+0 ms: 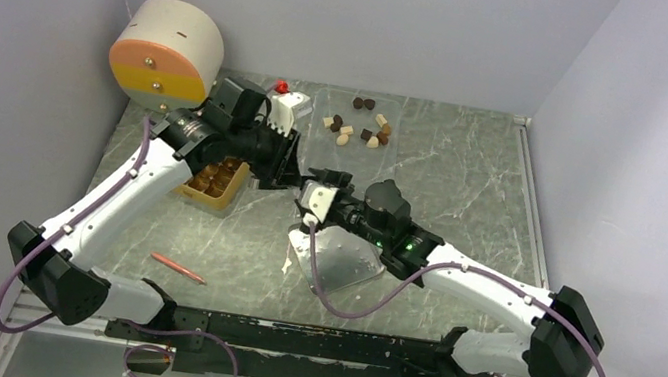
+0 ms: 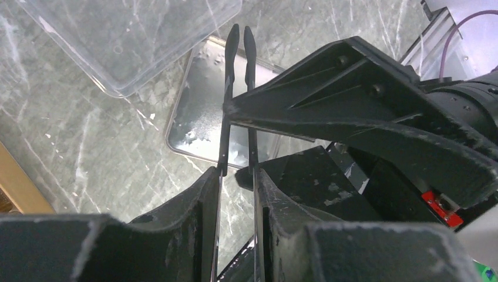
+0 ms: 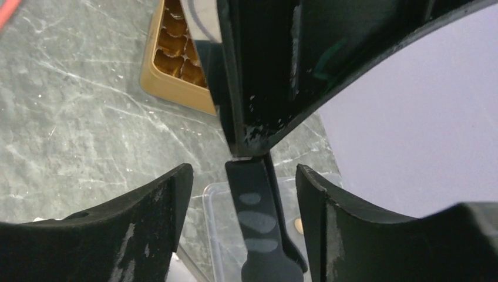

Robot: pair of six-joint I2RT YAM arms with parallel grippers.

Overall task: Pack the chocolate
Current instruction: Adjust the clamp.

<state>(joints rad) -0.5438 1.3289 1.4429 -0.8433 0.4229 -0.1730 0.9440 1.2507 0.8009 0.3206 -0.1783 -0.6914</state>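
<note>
Green marbled desk (image 1: pixel 473 180): we are counting about ten chocolate lumps (image 1: pixel 367 135), dark, brown, cream. Left pincer (image 2: pixel 238 176) is clamping one pair of tweezers (image 3: pixel 256 226); right pincer (image 3: pixel 244 170) is gaping wide.

My white left arm (image 1: pixel 123 184) and right arm (image 1: pixel 487 282) bend inward, wrists nearly meeting. Left black claw (image 2: pixel 238 174) pinches slim black tweezers (image 2: pixel 227 88); right claw (image 3: pixel 244 170) gapes wide.

Desk (image 1: pixel 471 190): grey-green marbled surface.
Left of centre: golden-tan compartment box (image 1: pixel 215 182), flat on the desk.
Rear centre: clear tray (image 1: pixel 323 106) holding chocolate (image 1: pixel 359 130) pieces in dark brown, mid brown and cream.
Just left of it: white part of the left arm's wrist.
Centre: silvery shallow tray (image 1: pixel 348 267).
Near left: red-orange pen (image 1: pixel 179 268), lying well apart from the rest.
</note>
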